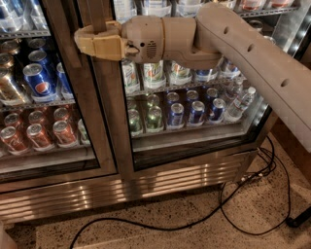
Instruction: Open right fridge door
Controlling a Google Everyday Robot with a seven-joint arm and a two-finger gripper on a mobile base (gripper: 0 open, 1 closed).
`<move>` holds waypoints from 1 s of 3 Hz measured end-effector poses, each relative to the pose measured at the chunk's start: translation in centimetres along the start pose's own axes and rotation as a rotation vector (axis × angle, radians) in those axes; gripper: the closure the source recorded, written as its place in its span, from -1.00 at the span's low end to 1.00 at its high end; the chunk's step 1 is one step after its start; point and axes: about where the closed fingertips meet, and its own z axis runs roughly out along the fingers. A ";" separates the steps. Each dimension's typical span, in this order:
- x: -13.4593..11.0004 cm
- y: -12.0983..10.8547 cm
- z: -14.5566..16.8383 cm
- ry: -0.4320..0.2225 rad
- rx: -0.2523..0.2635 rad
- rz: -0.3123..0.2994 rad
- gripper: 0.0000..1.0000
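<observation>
The right fridge door [123,146] is a glass pane in a steel frame, with green, blue and white cans and bottles behind it. It sits flush with the cabinet. Its steel bar handle [97,12] runs upright near the door's left edge, at the top of the view. My gripper [80,41], tan, sits right at this handle, in front of the bar, at the end of my beige arm [252,53], which reaches in from the right. Part of the bar is hidden behind the gripper.
The left glass door [63,53] fronts blue Pepsi cans [38,80] and orange cans [63,132]. A steel grille [146,184] runs along the fridge base. A black cable [228,216] loops over the speckled floor to the right.
</observation>
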 end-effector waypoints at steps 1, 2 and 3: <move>-0.1 0.5 -0.1 0.004 -0.008 0.009 1.00; -0.1 0.6 -0.2 0.004 -0.008 0.009 1.00; -0.3 1.2 -0.1 0.003 -0.010 0.018 1.00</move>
